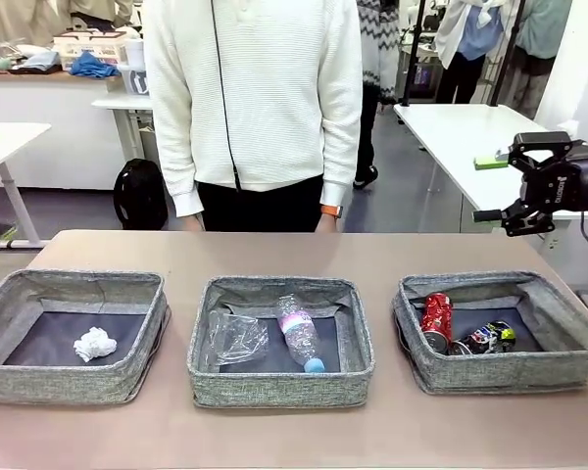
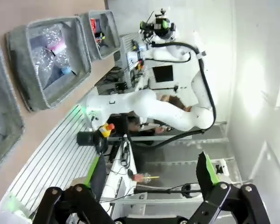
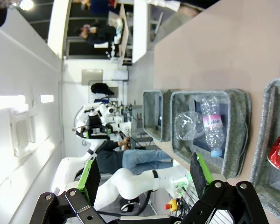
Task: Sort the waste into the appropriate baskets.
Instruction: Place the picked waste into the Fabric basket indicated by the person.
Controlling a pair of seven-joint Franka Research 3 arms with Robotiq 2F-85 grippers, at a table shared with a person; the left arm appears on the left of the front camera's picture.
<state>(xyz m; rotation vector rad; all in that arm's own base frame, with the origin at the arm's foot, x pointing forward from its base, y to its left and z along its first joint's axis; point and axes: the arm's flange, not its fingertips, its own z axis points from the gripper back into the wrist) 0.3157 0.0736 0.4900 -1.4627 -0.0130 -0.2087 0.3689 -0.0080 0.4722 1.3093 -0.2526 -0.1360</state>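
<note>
Jaws wide on both arms, nothing between the green pads: left gripper (image 2: 149, 186) and right gripper (image 3: 142, 179) each show spread fingers in their own wrist views.

Near row on the table (image 1: 294, 431), left to right in the front view:
- left basket (image 1: 71, 392): white paper wad (image 1: 95, 344) on the dark bottom.
- middle basket (image 1: 280, 384): crumpled clear bottle (image 1: 233, 338) at left, blue-capped bottle with pink label (image 1: 300, 335) at right, cap toward the near wall.
- right basket (image 1: 502, 370): red can (image 1: 436, 322) at left, black can (image 1: 487, 338) beside it; the near wall hides part of both, and the black can's print is hard to make out.

Right wrist view reads the two bottles more clearly and cuts the red can off at the frame edge. Left wrist view cuts the nearest basket off at the frame edge.

Right gripper raised well above the table at far right in the front view. Person's white sweater (image 1: 255, 98) at the far edge; hands partly hidden behind the table.
</note>
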